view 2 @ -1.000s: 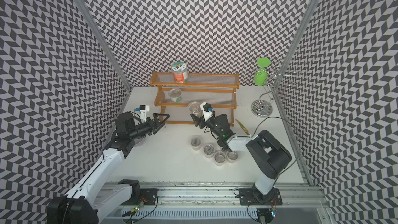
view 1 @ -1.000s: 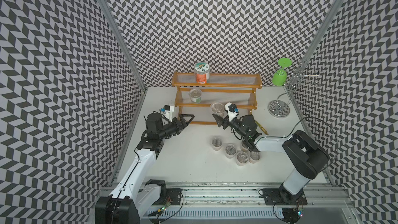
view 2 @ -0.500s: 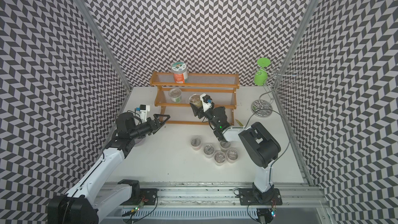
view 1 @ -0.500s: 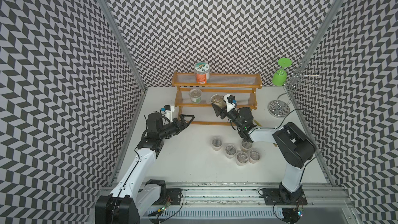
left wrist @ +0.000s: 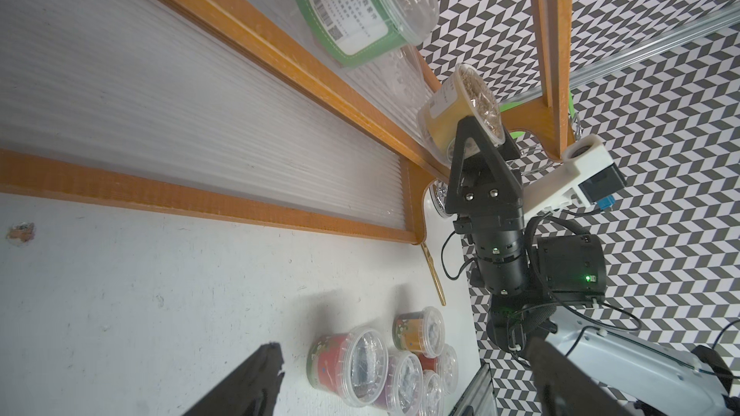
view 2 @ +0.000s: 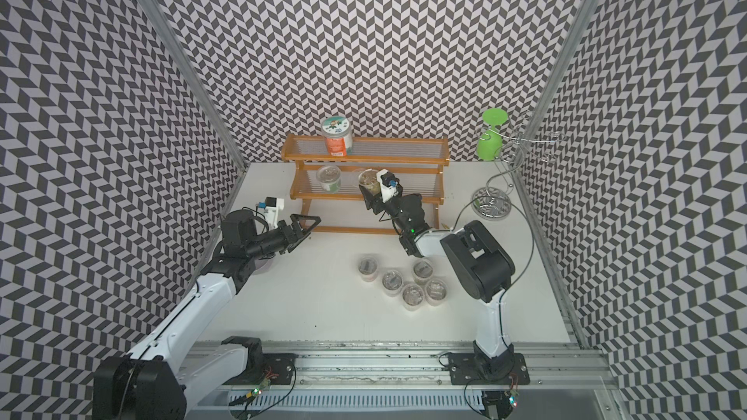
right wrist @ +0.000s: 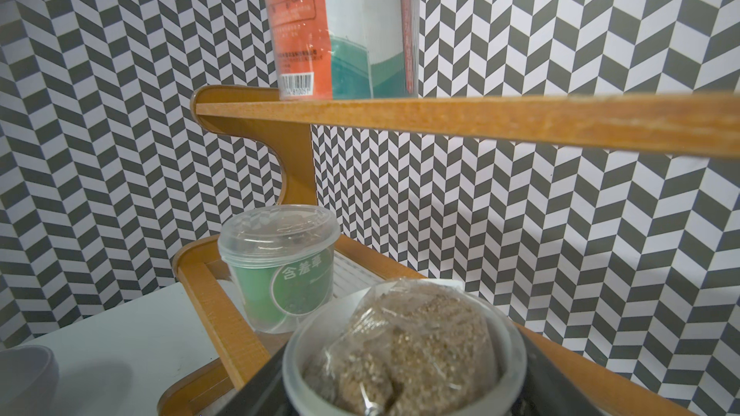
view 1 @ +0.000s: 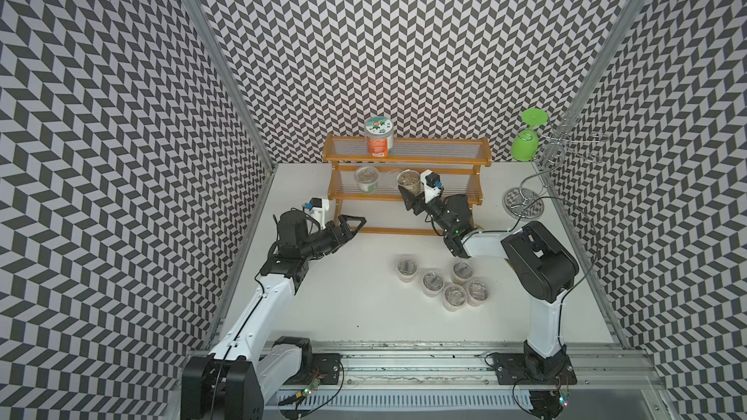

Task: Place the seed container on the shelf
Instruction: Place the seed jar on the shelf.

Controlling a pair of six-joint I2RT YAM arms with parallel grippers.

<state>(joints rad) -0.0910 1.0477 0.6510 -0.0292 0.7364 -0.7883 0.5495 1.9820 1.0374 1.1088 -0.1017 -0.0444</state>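
Two arms: the right one works at the shelf [view 1: 364, 197]; the left one stands off, lower left of centre in both top views.
Seed container [view 1: 408, 181]: just above frame centre, over the middle tier, with a green cup [view 1: 366, 179] beside it on the left.
Right gripper [view 1: 411, 195]: clamped on the container's sides, with the container at the finger ends, toward the shelf.
Container axis: near upright, open top up; contact with the tier cannot be told.
Left gripper [view 1: 351, 222]: jaws wide apart, empty.
Judgement: a short lowering, then release.
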